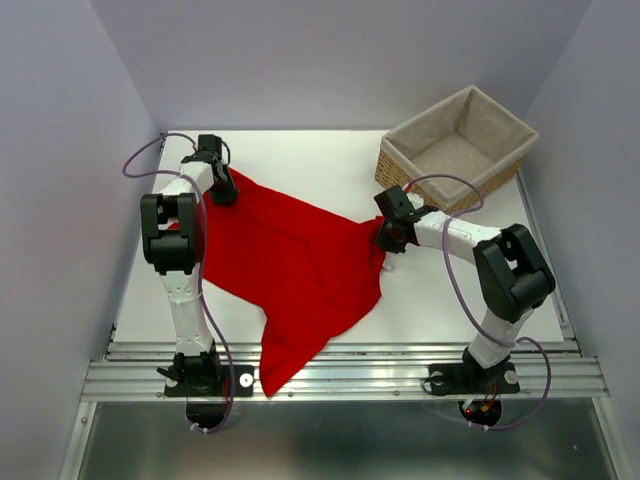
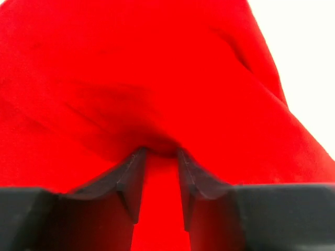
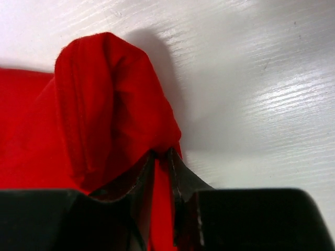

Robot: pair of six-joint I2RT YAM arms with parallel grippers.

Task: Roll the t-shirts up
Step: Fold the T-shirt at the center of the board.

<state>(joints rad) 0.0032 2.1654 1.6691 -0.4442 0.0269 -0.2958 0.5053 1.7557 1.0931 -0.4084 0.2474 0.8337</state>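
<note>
At upper left, left tool (image 1: pixel 225 192) pinched shirt (image 1: pixel 290 260); right tool (image 3: pixel 161 152) pinched its right edge. Shallow pinches could slip under pull.

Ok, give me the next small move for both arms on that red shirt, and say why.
Probably lift both pinched edges slightly and draw them apart. The left gripper and right gripper each seem clamped on the bright red thin-cloth t-shirt, which lies creased and slanted on the white table, one corner hanging over the near edge.

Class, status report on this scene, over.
Left tool pinching t-shirt far edge. Right tool pinching right edge. T-shirt unrolled, overhanging near table edge. Wicker basket apart.
</note>
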